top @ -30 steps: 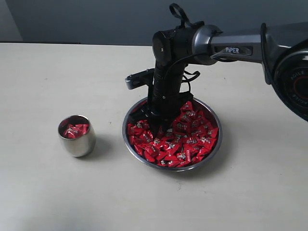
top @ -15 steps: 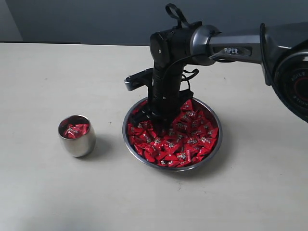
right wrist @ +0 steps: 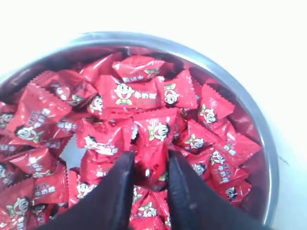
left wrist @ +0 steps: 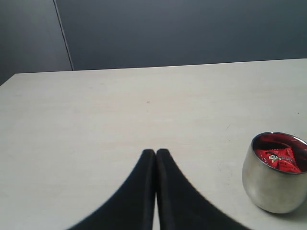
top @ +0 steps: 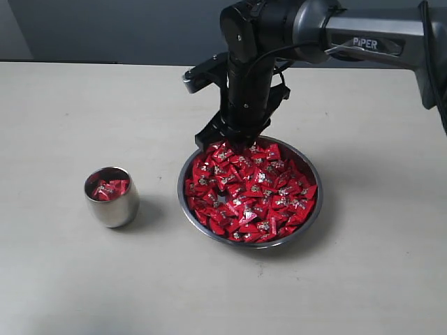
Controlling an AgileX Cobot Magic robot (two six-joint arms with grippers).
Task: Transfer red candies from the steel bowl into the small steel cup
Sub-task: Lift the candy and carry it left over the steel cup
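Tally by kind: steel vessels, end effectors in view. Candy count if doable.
steel bowl: 1
small steel cup: 1
end effectors: 2, left end effector and right end effector
red candies: too many to count
Total: 4, candies aside

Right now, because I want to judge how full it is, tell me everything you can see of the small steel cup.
The small steel cup is a handleless tumbler of polished, mirror-like steel with rounded sides and a thin rim. It stands upright on the pale table, left of the steel bowl in the exterior view and apart from it. A few red candies lie inside, below the rim. No gripper touches it.
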